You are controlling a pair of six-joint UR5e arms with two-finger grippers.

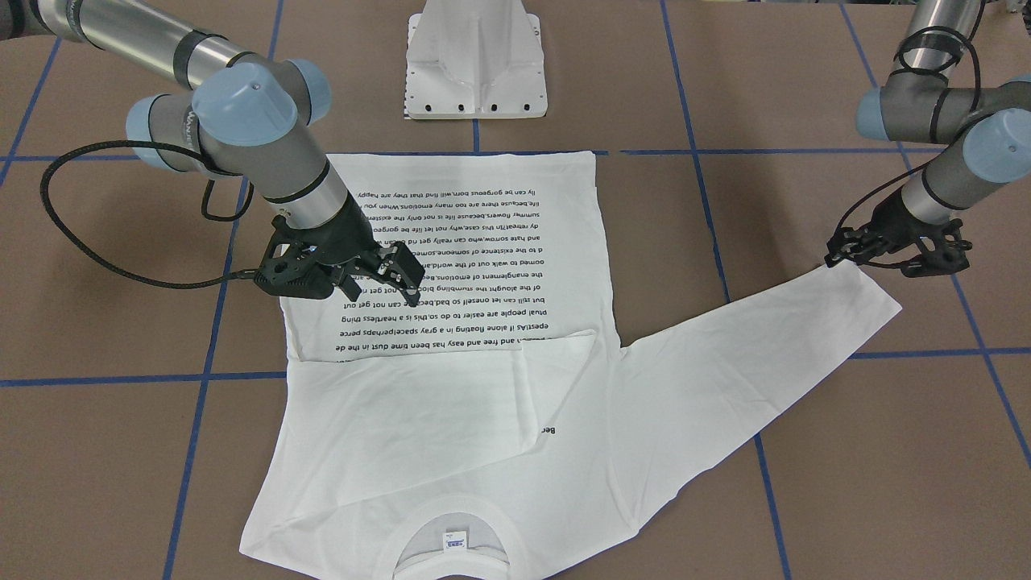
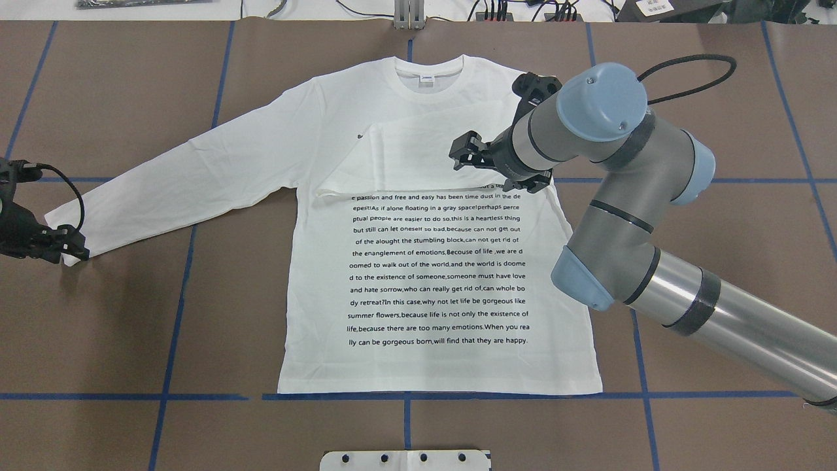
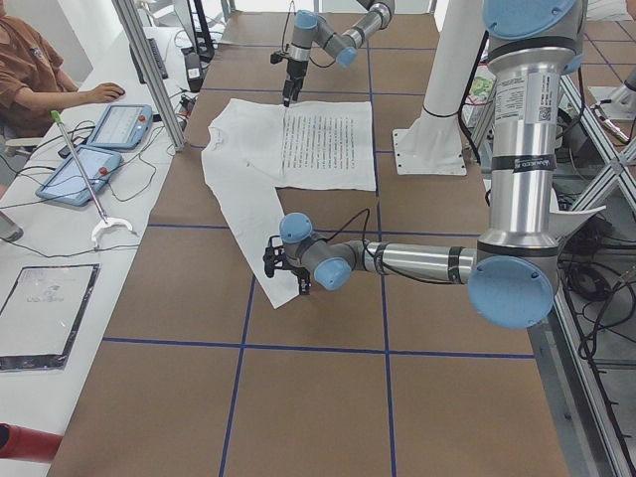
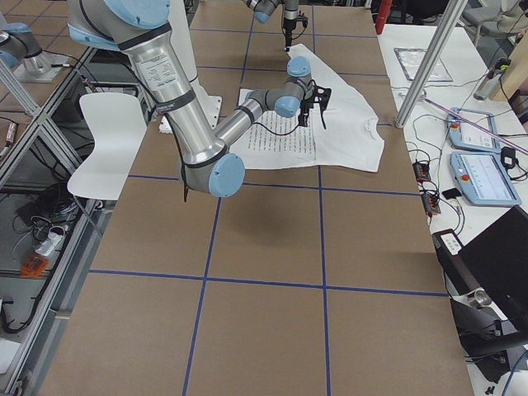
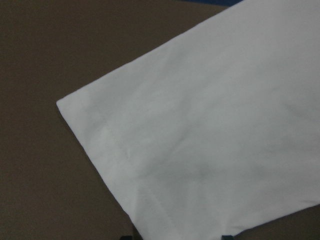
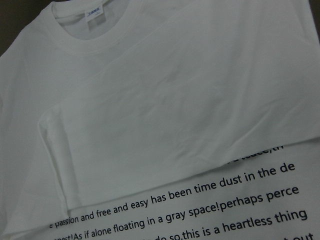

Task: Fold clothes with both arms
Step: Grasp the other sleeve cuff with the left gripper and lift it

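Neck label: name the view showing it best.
Right wrist view: the neck label appears largest, inside the collar. Front-facing and overhead views show a tiny tag; side views cannot resolve it; left wrist shows only sleeve.

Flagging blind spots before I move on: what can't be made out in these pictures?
- Left gripper: its grip on the cuff is unclear. It is visible in the front view but cut by the overhead's left edge, and the wrist view shows almost only cloth.
- Text: the top lines are covered by the folded sleeve.
- Neck label: the print is too small and blurred.
- Collar: cut by the front view's bottom edge.
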